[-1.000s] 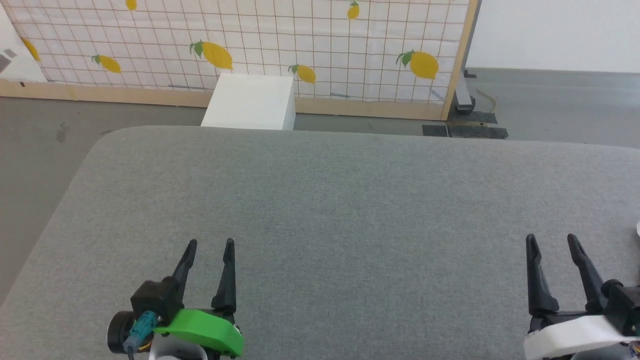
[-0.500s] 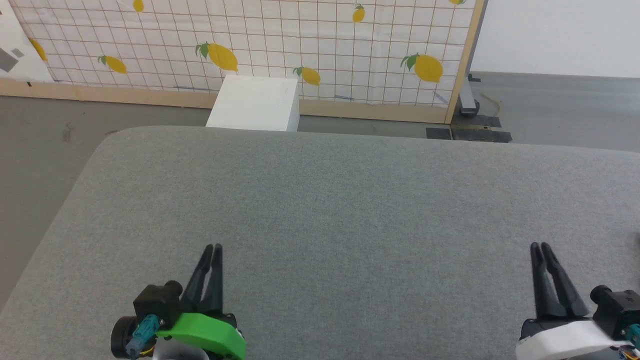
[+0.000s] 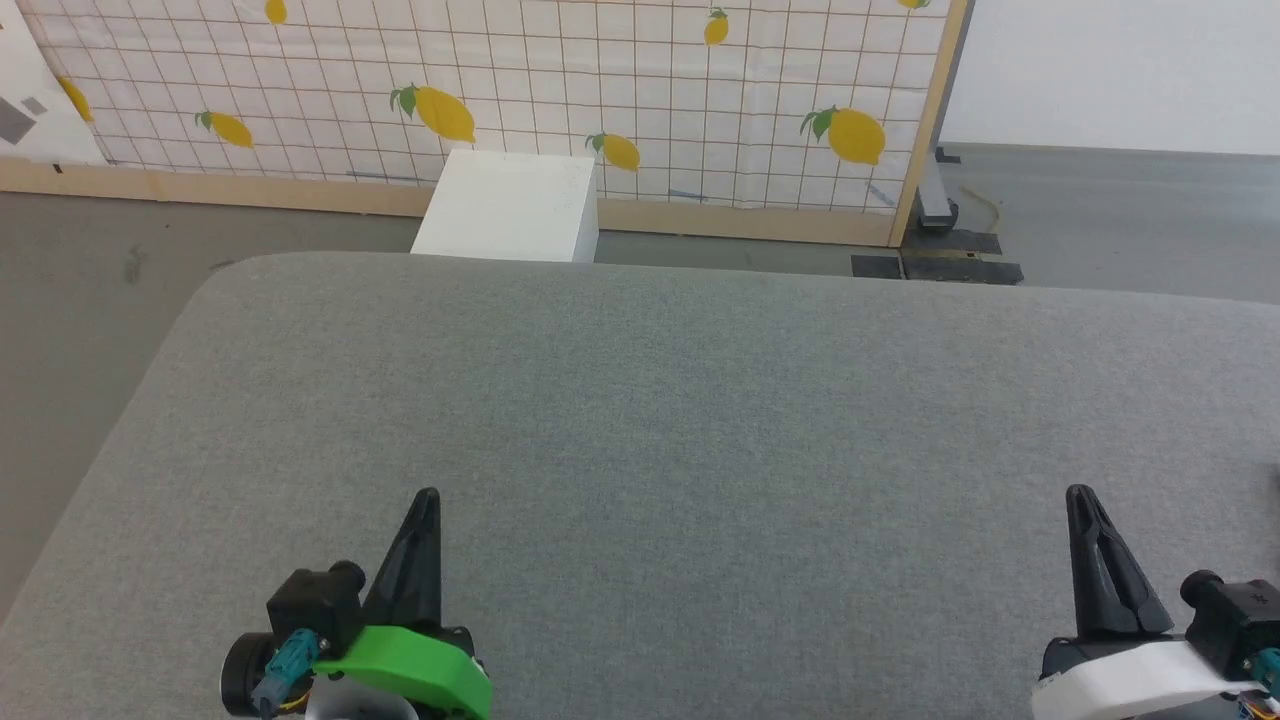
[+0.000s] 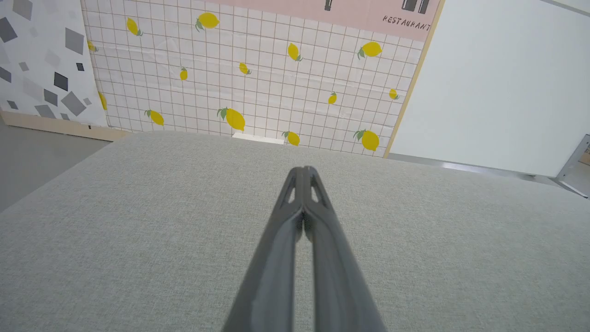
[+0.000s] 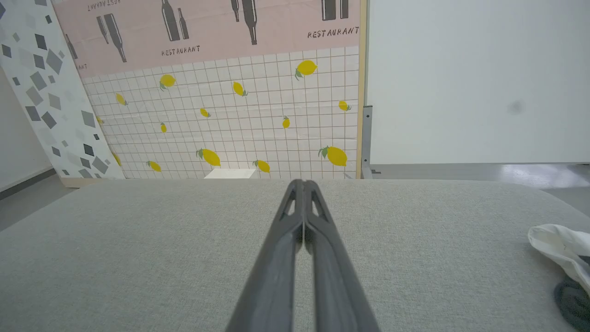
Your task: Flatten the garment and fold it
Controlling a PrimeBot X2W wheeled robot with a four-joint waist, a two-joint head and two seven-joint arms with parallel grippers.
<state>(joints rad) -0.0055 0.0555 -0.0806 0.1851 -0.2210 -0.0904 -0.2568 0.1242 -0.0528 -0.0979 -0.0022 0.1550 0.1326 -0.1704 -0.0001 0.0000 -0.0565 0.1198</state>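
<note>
I note the garment bunched on the grey bench, at the right edge of the right wrist view and off to the right of the right pincer. That pincer and the left pincer are above the bench near its front edge, each with fingers pressed together, holding nothing.

The left tool, fingers pressed together, points over the grey surface, well clear of it.

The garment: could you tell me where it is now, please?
In the right wrist view, the garment lies bunched on the grey surface at the lower right edge, right of the right gripper.
</note>
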